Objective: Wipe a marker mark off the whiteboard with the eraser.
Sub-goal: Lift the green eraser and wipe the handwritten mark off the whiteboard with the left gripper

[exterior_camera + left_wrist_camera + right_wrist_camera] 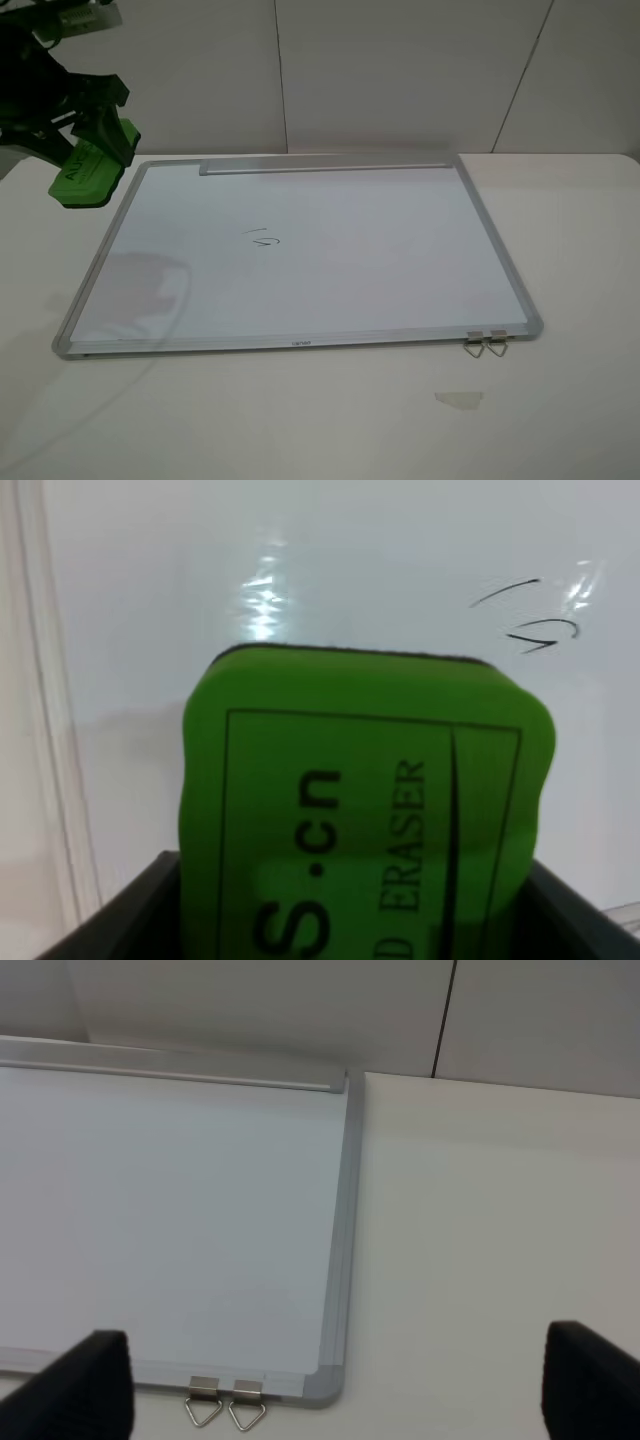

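The whiteboard (350, 270) lies flat on the table, silver-framed, and also fills most of the left wrist view (350, 560) and the left half of the right wrist view (170, 1210). The marker mark (262, 237) is a thin black stroke and a "U" left of the board's middle, seen again as the marker mark (535, 620). My left gripper (95, 150) hangs above the board's far left corner, shut on the green eraser (88, 172). The eraser (365, 800) is held off the surface, apart from the mark. My right gripper (335, 1385) stands open back from the board, facing its right end, holding nothing.
A grey tray strip (325, 166) runs along the board's far edge. Two metal clips (486, 343) hang off the near right corner, also visible as clips (225, 1405). A small pale scrap (458, 399) lies on the white table. A wall stands close behind.
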Motion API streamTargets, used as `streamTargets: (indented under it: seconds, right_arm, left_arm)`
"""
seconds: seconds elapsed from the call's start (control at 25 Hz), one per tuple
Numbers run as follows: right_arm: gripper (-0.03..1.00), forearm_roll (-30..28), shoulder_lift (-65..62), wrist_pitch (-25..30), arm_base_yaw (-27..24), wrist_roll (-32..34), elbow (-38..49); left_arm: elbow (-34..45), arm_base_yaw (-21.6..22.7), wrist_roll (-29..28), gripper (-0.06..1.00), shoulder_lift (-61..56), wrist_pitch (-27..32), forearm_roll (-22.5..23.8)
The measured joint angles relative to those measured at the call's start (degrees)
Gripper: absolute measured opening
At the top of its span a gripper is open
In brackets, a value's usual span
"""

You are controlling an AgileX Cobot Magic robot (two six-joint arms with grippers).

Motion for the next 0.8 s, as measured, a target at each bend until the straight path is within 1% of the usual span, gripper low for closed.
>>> streamTargets:
  seconds: [0.28,0.36,0.56,0.68,0.8]
  right_arm:
    - [0.82,0.00,0.00,0.00,0.00,0.00,0.00]
    - [0.82,0.00,0.00,0.00,0.00,0.00,0.00]
    - [0.82,0.00,0.00,0.00,0.00,0.00,0.00]
    - [0.82,0.00,0.00,0.00,0.00,0.00,0.00]
    - [0.82,0.00,0.00,0.00,0.00,0.00,0.00]
  left_arm:
    - [-11.94,-9.02,1.02,0.60,11.68,2.57,-0.10]
    - [-16.21,-11.61,1.02,0.60,15.75,4.05,0.72]
    - [-26.31,-17.53,1.02,0.60,26.49,8.98,4.95]
    - [-31.65,-20.30,0.96,0.60,31.69,11.12,5.82]
    - [-34.70,-22.51,0.96,0.60,35.71,11.54,5.94]
